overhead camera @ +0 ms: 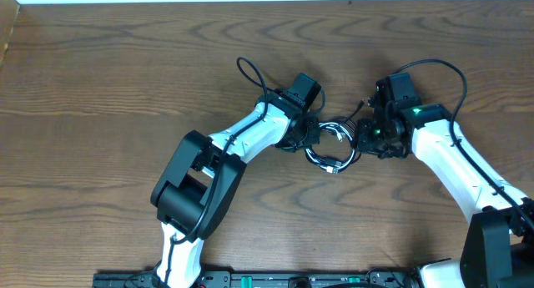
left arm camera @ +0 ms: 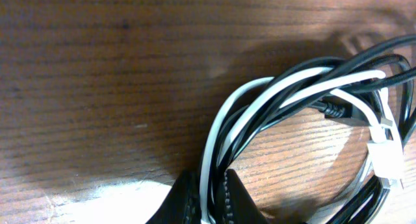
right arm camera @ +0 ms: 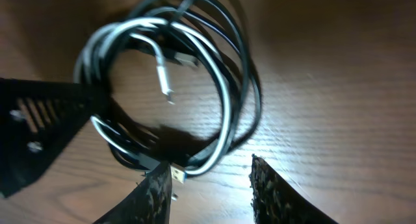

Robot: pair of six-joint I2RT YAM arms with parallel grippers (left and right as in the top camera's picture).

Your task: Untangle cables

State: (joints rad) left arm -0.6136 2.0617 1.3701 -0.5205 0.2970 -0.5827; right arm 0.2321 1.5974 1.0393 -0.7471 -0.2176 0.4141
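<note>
Both your arms reach in low to the middle of the table (overhead camera: 83, 88), grippers facing each other across one coil. There are three cables in it, two black cables (right arm camera: 250, 87) and one white cable (left arm camera: 211, 136), looped together. Your left gripper (left arm camera: 208, 191) is clamped on a white strand at the coil's edge. Your right gripper (right arm camera: 208, 185) has its jaws apart with nothing between them, and the coil lies just ahead of the tips.

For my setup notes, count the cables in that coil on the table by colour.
black cable: 2
white cable: 1
total: 3
</note>
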